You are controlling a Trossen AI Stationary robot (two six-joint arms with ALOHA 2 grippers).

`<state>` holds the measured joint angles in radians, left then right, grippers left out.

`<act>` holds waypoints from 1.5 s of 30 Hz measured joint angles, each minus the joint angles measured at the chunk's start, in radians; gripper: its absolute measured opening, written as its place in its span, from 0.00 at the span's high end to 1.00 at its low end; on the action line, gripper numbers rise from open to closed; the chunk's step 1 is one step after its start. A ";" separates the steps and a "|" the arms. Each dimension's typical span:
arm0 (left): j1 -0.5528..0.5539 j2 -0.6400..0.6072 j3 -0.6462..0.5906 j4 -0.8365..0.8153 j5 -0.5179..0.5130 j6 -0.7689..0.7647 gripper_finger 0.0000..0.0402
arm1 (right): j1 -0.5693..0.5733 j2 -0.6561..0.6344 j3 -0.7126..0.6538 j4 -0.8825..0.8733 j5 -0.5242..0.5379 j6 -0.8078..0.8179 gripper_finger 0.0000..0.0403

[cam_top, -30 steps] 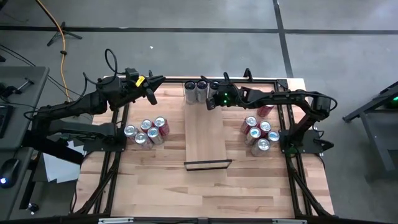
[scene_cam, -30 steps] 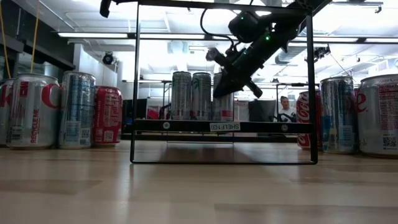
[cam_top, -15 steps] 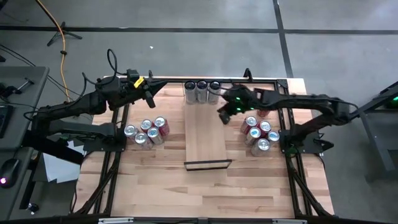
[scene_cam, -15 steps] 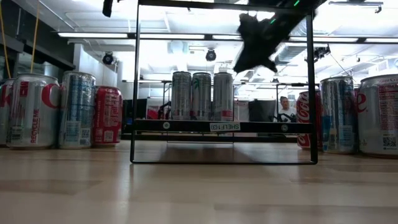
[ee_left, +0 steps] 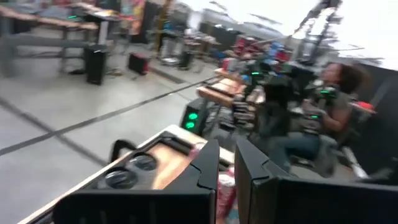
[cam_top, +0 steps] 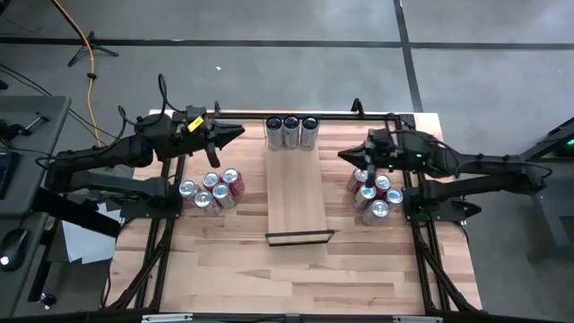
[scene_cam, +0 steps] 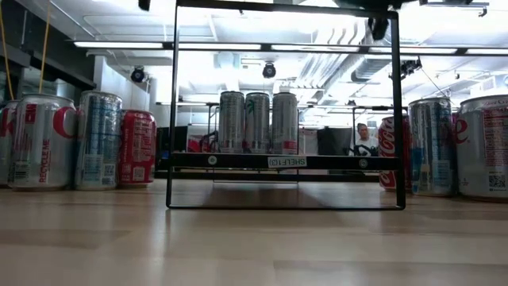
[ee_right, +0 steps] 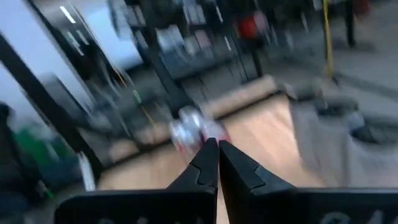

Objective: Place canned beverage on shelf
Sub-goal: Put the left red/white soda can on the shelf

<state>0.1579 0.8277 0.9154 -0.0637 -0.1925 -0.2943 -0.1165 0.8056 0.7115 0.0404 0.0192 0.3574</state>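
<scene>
Three tall silver cans (cam_top: pixel 291 131) are standing upright in a row, side by side, at the far short end of the shelf (cam_top: pixel 297 196), the long pale board lying down the middle of the table (cam_top: pixel 224 269). In the low view the same three cans (scene_cam: pixel 257 122) are showing above the black lip (scene_cam: pixel 278 161) at the shelf's near end, inside a thin black frame (scene_cam: pixel 172 103).

The right gripper (cam_top: pixel 345 154) is hanging above the table to the right of the shelf, beside the cluster of red and silver cans (cam_top: pixel 371 192) on that side, and it is holding nothing. Its fingers (ee_right: pixel 211 163) are lying pressed together in the right wrist view, tips meeting, with blurred cans (ee_right: pixel 194 129) on the wood beyond them.

The left gripper (cam_top: pixel 235 133) is hovering near the table's far edge, left of the shelf and above the other cluster of cans (cam_top: pixel 210 189), pointing toward the three cans on the board. Its fingers (ee_left: pixel 206 167) are standing a narrow gap apart in the left wrist view, with nothing between them, and two can tops (ee_left: pixel 130 170) are showing past them.

A seated person (ee_left: pixel 323 118) is visible in the room beyond the table, and another person (scene_cam: pixel 363 140) is showing far off in the low view
</scene>
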 joint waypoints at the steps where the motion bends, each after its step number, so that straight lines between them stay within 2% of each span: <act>1: -0.012 0.005 0.000 0.020 0.004 0.008 1.00 | 0.000 -0.013 -0.026 0.075 -0.012 -0.002 1.00; 3: -0.035 0.015 0.000 0.039 0.007 0.021 1.00 | 0.000 -0.024 -0.061 0.186 -0.024 -0.001 1.00; 5: -0.054 0.029 0.000 0.057 0.002 0.035 1.00 | 0.000 -0.027 -0.070 0.224 -0.028 -0.004 1.00; 11: -0.069 0.062 0.000 0.057 -0.044 0.036 1.00 | 0.000 -0.026 -0.071 0.227 -0.029 -0.023 1.00; 17: -0.085 0.077 -0.014 0.048 -0.017 0.037 1.00 | 0.000 -0.027 -0.071 0.228 -0.030 -0.026 1.00; 24: -0.108 0.015 -0.206 0.310 -0.006 0.016 1.00 | 0.000 -0.027 -0.071 0.227 -0.030 -0.026 1.00; 26: -0.105 -0.009 -0.234 0.342 -0.008 0.020 1.00 | 0.000 -0.027 -0.071 0.227 -0.030 -0.026 1.00; 45: -0.099 -0.042 -0.241 0.339 -0.021 0.077 1.00 | 0.000 -0.027 -0.071 0.227 0.037 -0.019 1.00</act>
<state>0.0593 0.7860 0.6744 0.2749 -0.2132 -0.2173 -0.1169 0.7784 0.6403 0.2676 0.0563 0.3386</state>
